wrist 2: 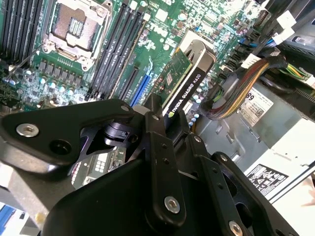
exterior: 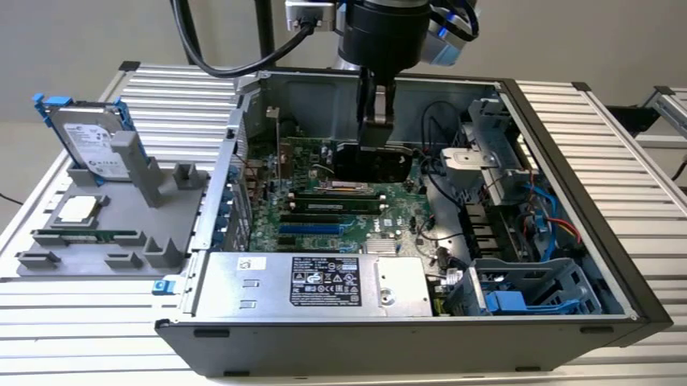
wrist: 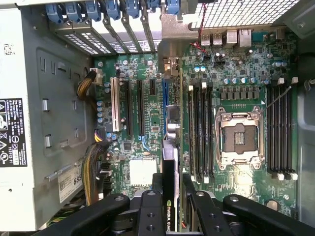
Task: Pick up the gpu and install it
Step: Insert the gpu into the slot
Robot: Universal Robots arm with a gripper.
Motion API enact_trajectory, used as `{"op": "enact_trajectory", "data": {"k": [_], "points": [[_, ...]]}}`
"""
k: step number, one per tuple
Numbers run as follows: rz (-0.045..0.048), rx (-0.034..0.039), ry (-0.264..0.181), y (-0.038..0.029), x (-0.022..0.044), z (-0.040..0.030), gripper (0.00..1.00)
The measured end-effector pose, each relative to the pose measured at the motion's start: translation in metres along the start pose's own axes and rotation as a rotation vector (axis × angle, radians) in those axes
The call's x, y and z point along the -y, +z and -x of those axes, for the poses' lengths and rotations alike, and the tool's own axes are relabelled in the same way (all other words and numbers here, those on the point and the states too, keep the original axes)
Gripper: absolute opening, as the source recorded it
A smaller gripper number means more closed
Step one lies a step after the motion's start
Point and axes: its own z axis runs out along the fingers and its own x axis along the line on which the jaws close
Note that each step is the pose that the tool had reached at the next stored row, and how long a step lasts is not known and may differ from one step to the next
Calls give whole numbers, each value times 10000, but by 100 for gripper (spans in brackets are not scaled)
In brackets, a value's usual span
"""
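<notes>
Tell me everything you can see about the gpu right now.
The gpu is a green circuit-board card with a black cooler block on one face. It stands on edge inside the open computer case, above the motherboard. The gripper is shut on its upper edge, a finger on either side of the card in both wrist views. Whether its lower edge is in a slot cannot be told.

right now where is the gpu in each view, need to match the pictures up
Exterior view: the gpu stands on edge inside the open case, over the motherboard, under the gripper.
Second wrist view: the gpu slants above the gripper.
First wrist view: edge-on, the gpu runs between the fingers.
Shared landmark: the empty CPU socket.
</notes>
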Motion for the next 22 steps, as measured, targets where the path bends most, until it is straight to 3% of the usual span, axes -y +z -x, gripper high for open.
{"op": "enact_trajectory", "data": {"k": [13,22], "points": [[-1,1,0,11,0,1,0],[-1,-17,1,57,0,3,0]]}}
